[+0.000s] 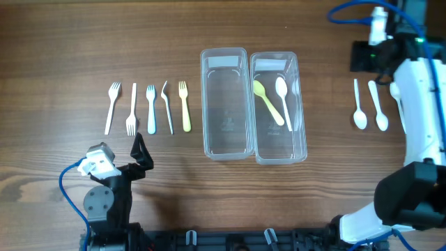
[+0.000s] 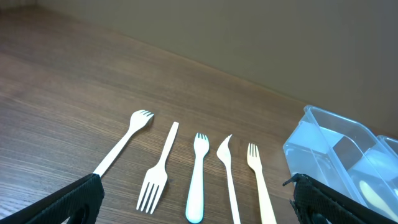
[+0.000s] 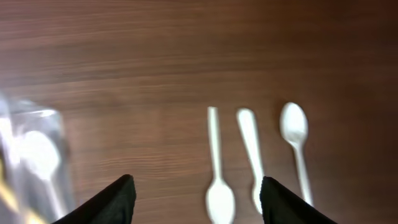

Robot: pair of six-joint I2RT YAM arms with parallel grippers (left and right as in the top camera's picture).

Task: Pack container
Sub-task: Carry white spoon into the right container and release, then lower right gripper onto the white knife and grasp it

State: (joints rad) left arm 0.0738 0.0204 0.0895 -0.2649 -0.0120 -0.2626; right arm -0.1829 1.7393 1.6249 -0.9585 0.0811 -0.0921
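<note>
The right container (image 1: 277,143), at frame centre, is loaded with a yellow spoon (image 1: 268,103) and a white spoon (image 1: 283,101); three loose spoons (image 3: 250,149) are laid on the tabletop (image 1: 334,174) at right, long axes running up-frame; the nearer right hand (image 3: 198,183), spread and empty, is poised above them; the left hand (image 2: 196,199) is spread wide by the forks (image 2: 199,174).

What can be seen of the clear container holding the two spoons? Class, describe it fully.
The container is a long rectangular tub of clear plastic with rounded corners, lidless and upright on the wooden table. Inside lie a yellow spoon and a white spoon, bowls toward the far end. Its left wall sits close against a matching tub. No jaws touch it.
</note>
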